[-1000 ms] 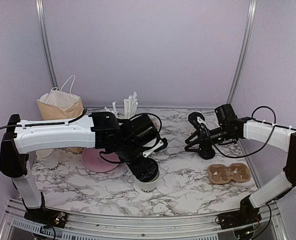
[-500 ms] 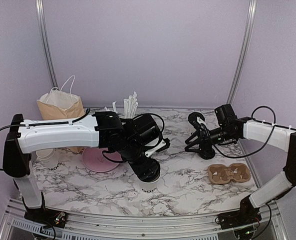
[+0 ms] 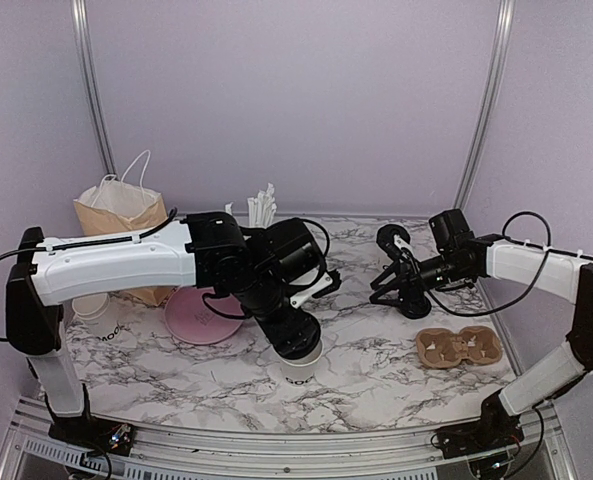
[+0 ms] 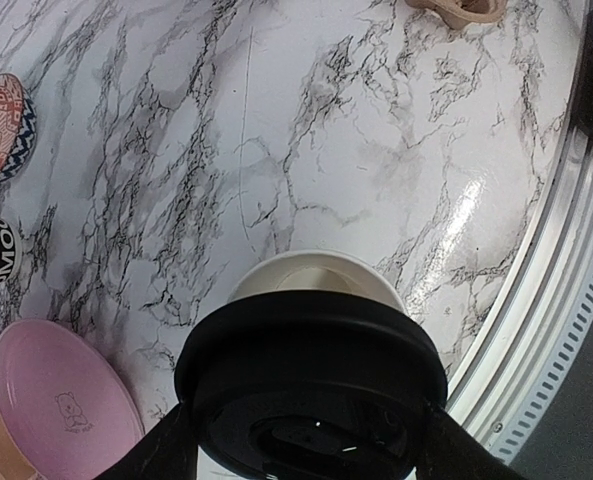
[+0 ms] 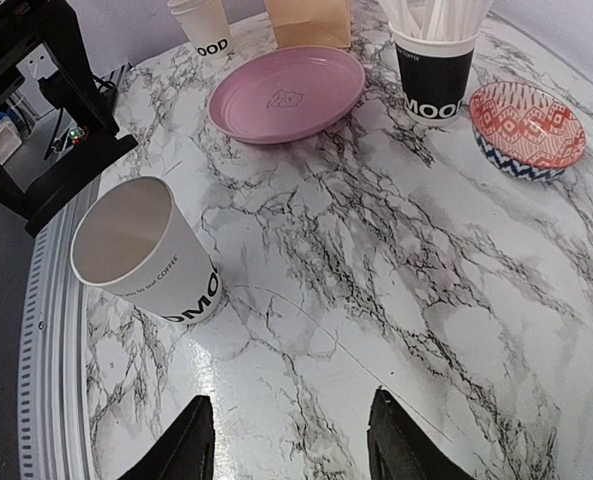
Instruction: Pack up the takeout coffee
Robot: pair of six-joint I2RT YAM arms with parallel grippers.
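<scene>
The takeout coffee cup (image 3: 298,376) is a white paper cup with black lettering, standing near the table's front edge. In the right wrist view the cup (image 5: 151,260) is open-topped with no lid on it. My left gripper (image 3: 294,340) hangs right over it, shut on a round black lid (image 4: 311,370). The cup's rim (image 4: 316,275) shows just beyond the lid's far edge; whether they touch I cannot tell. My left gripper (image 4: 311,445) has a finger on each side of the lid. My right gripper (image 3: 388,285) (image 5: 296,445) hovers open and empty over bare marble at centre right.
A brown paper bag (image 3: 121,215) stands at the back left, with a stack of white cups (image 3: 98,318) before it. A pink plate (image 3: 201,318), a black cup of white straws (image 5: 436,60) and a patterned bowl (image 5: 528,128) lie mid-table. A cardboard cup carrier (image 3: 459,348) lies at the right.
My left arm has barely moved, keeping the lid over the cup. The right arm has not moved.
</scene>
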